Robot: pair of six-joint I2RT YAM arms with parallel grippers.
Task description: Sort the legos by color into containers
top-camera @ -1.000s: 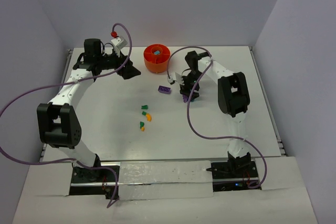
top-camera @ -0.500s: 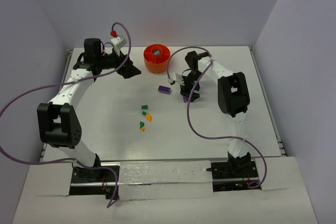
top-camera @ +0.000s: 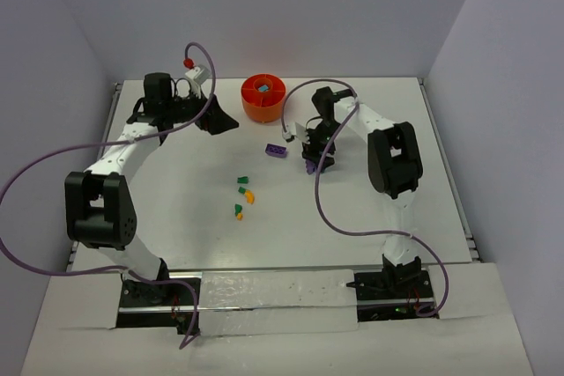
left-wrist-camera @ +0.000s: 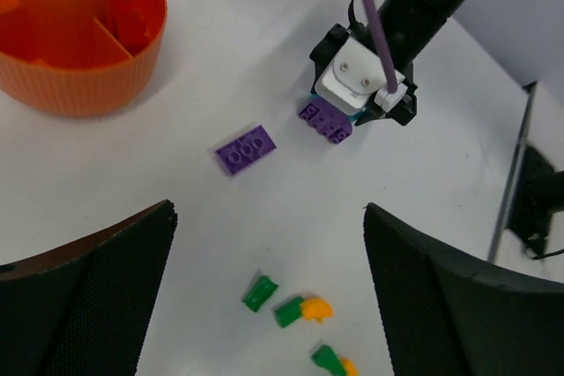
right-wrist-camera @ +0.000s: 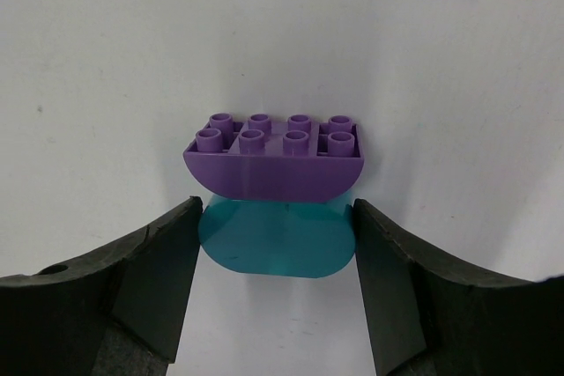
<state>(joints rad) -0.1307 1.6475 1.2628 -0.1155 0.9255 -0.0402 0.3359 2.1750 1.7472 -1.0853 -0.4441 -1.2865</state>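
The right gripper [right-wrist-camera: 278, 257] sits low on the bench at the orange tub's [top-camera: 250, 105] 4 o'clock. Its jaws flank a teal brick [right-wrist-camera: 275, 244] touching a purple brick [right-wrist-camera: 273, 165], but a firm clamp cannot be told. The left gripper [left-wrist-camera: 269, 213] hovers at the tub's 8 o'clock, spread wide and empty.

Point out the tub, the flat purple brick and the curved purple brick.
tub [top-camera: 262, 114]: top view, front wall.
flat purple brick [left-wrist-camera: 246, 148]: left wrist view, studded top.
curved purple brick [right-wrist-camera: 273, 175]: right wrist view, rounded side.
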